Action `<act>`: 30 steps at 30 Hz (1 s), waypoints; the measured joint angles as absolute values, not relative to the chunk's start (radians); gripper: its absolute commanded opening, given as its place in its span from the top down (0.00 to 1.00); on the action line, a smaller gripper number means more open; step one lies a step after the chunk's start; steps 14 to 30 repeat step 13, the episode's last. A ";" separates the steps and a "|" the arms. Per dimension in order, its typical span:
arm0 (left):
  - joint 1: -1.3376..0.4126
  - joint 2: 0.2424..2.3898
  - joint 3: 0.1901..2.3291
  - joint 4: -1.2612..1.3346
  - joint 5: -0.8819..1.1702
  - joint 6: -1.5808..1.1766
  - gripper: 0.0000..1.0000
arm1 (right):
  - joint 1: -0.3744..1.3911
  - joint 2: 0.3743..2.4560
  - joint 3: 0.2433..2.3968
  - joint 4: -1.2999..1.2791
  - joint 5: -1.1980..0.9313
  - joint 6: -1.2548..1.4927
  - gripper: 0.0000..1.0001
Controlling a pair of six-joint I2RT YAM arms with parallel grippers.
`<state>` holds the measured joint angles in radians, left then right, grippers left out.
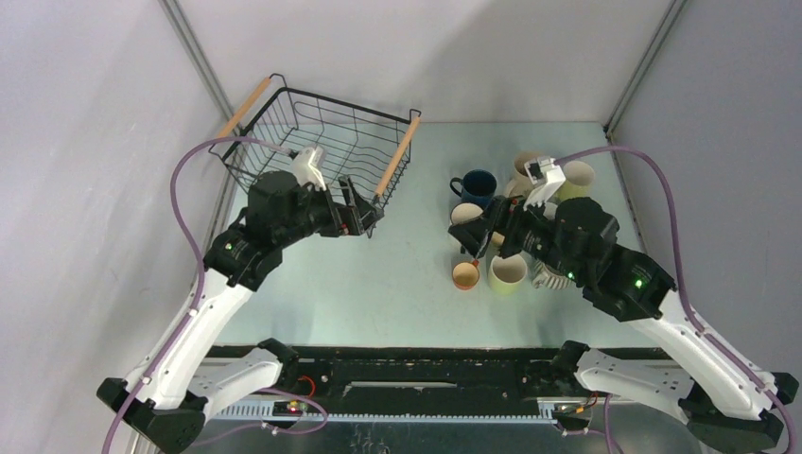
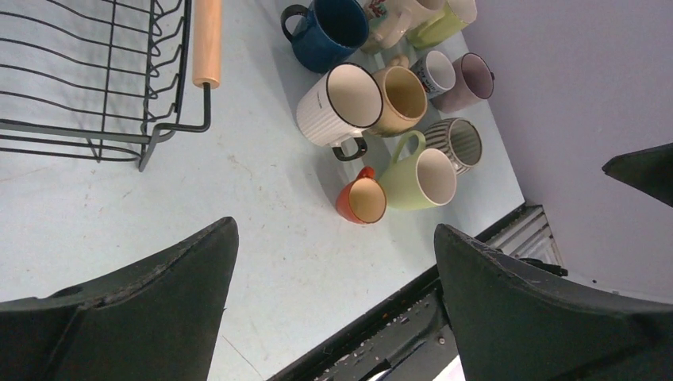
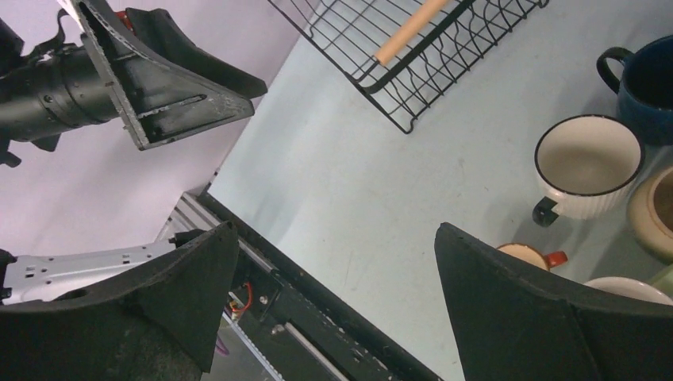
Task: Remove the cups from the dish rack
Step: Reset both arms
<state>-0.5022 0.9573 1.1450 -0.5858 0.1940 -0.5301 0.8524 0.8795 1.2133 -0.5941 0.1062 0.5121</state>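
The dish rack [image 1: 331, 132] stands at the back left, a black wire basket with wooden handles; no cup shows inside it. It also shows in the left wrist view [image 2: 95, 79] and the right wrist view [image 3: 413, 48]. The cups stand grouped on the table at the right: navy [image 1: 478, 186], orange [image 1: 465, 275], pale green [image 1: 507, 272], white ribbed [image 2: 341, 103], striped [image 2: 459, 143], mauve [image 2: 470, 79]. My left gripper [image 1: 364, 218] [image 2: 335, 228] is open and empty at the rack's near right corner. My right gripper [image 1: 470, 236] [image 3: 335, 228] is open and empty over the cups' left edge.
Grey walls close the table on the left, back and right. The black rail [image 1: 426, 364] with the arm bases runs along the near edge. A strip of bare pale table [image 1: 416, 246] lies between rack and cups.
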 measured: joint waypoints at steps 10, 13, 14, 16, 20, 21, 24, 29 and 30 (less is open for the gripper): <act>-0.503 0.929 1.145 -0.587 0.178 -0.514 0.00 | 0.852 0.846 1.176 -0.543 0.088 0.512 0.00; -0.503 0.929 1.145 -0.587 0.178 -0.514 0.00 | 0.852 0.846 1.175 -0.541 0.086 0.512 0.00; -0.503 0.929 1.145 -0.587 0.178 -0.514 0.00 | 0.852 0.846 1.175 -0.541 0.086 0.512 0.00; -0.503 0.929 1.145 -0.587 0.178 -0.514 0.00 | 0.852 0.846 1.175 -0.541 0.086 0.512 0.00; -0.503 0.929 1.145 -0.587 0.178 -0.514 0.00 | 0.852 0.846 1.175 -0.541 0.086 0.512 0.00; -0.503 0.929 1.145 -0.587 0.178 -0.514 0.00 | 0.852 0.846 1.175 -0.541 0.086 0.512 0.00; -0.503 0.929 1.145 -0.587 0.178 -0.514 0.00 | 0.852 0.846 1.175 -0.541 0.086 0.512 0.00; -0.503 0.929 1.145 -0.587 0.178 -0.514 0.00 | 0.852 0.846 1.175 -0.541 0.086 0.512 0.00; -0.503 0.929 1.145 -0.587 0.178 -0.514 0.00 | 0.852 0.846 1.175 -0.541 0.086 0.512 0.00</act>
